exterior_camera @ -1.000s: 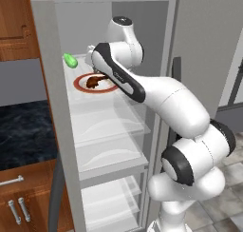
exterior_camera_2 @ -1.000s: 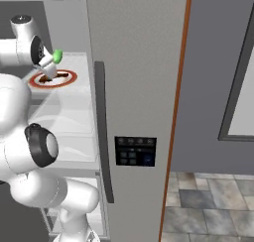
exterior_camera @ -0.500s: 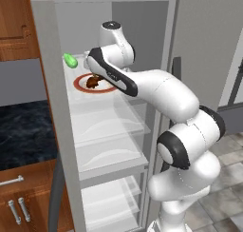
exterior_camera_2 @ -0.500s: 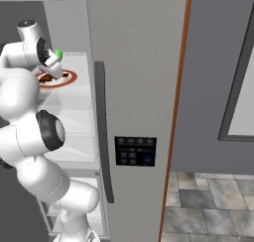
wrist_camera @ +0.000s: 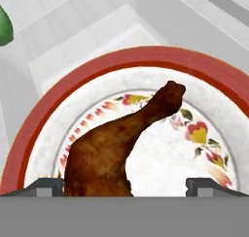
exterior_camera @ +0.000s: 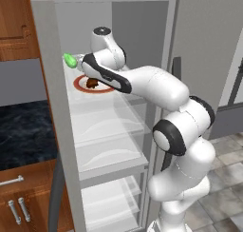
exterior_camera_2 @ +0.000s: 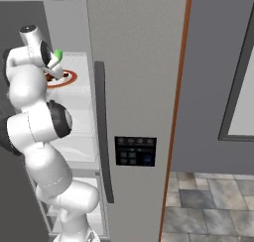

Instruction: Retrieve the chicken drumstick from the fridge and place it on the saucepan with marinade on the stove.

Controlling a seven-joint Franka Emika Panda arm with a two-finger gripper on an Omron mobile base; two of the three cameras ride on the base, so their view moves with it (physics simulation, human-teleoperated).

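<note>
The fridge (exterior_camera: 46, 98) stands open, its other door (exterior_camera_2: 134, 62) shut. On its upper white shelf a reddish-brown chicken drumstick (wrist_camera: 116, 148) (exterior_camera: 92, 83) lies on a white red-rimmed plate (wrist_camera: 121, 56) (exterior_camera: 107, 89) (exterior_camera_2: 68, 79). My gripper (wrist_camera: 125, 185) (exterior_camera: 91, 77) hangs open just above the plate. The drumstick's thick end sits between the fingertips (wrist_camera: 46, 184), closer to the left one in the hand view, with no visible contact. The saucepan and the stove are out of view.
A small green vegetable (exterior_camera: 70, 60) (exterior_camera_2: 58, 53) (wrist_camera: 4, 25) lies on the same shelf behind the plate. Lower white shelves (exterior_camera: 107, 131) sit below. A dark counter (exterior_camera: 21, 131) and wooden cabinets (exterior_camera: 14, 22) flank the fridge on the left. The door handle (exterior_camera_2: 101, 132) is near my arm.
My hand has swung further left into the fridge and come down over the plate, now close above the drumstick. The drumstick and vegetable have not moved.
</note>
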